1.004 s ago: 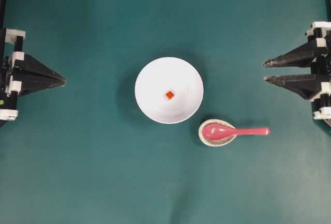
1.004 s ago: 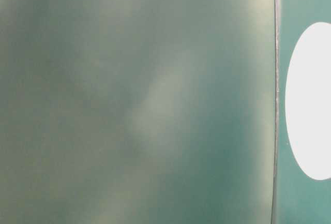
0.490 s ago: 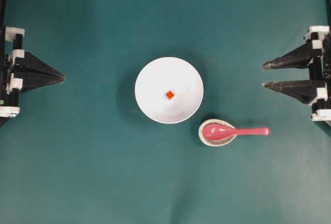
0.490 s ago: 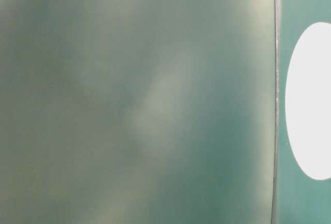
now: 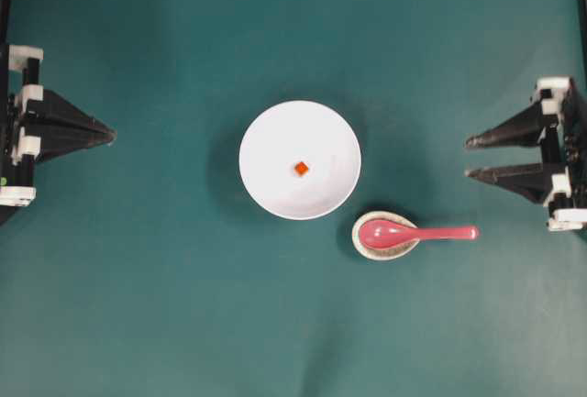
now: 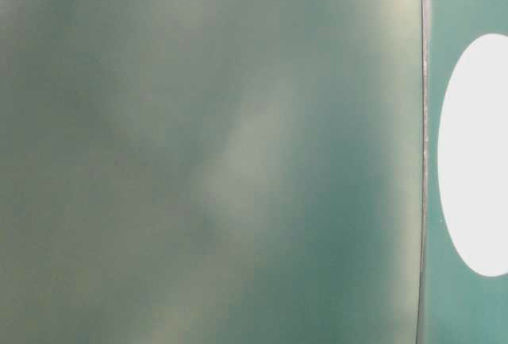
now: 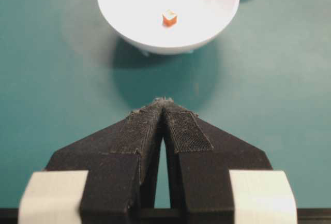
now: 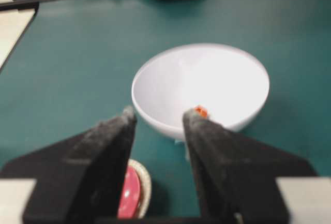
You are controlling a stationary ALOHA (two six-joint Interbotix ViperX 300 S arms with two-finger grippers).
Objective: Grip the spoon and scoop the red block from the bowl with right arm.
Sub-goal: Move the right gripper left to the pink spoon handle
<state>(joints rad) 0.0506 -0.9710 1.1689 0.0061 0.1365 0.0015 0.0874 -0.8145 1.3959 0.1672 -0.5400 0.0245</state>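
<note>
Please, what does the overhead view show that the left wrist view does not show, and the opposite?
Only the overhead view shows the whole pink spoon lying on its speckled spoon rest, and the open right claw. Only the left wrist view shows the left claw's textured pads pressed together from close. Both show the white bowl with the red block inside, the green table and the shut left claw.

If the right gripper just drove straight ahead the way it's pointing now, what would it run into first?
Most likely nothing on the table. From the right wrist camera, the open right gripper points over the bowl, with bare table between. The spoon lies off to one side of that line. The gripper is well above the table, so it would likely pass over the rim.
</note>
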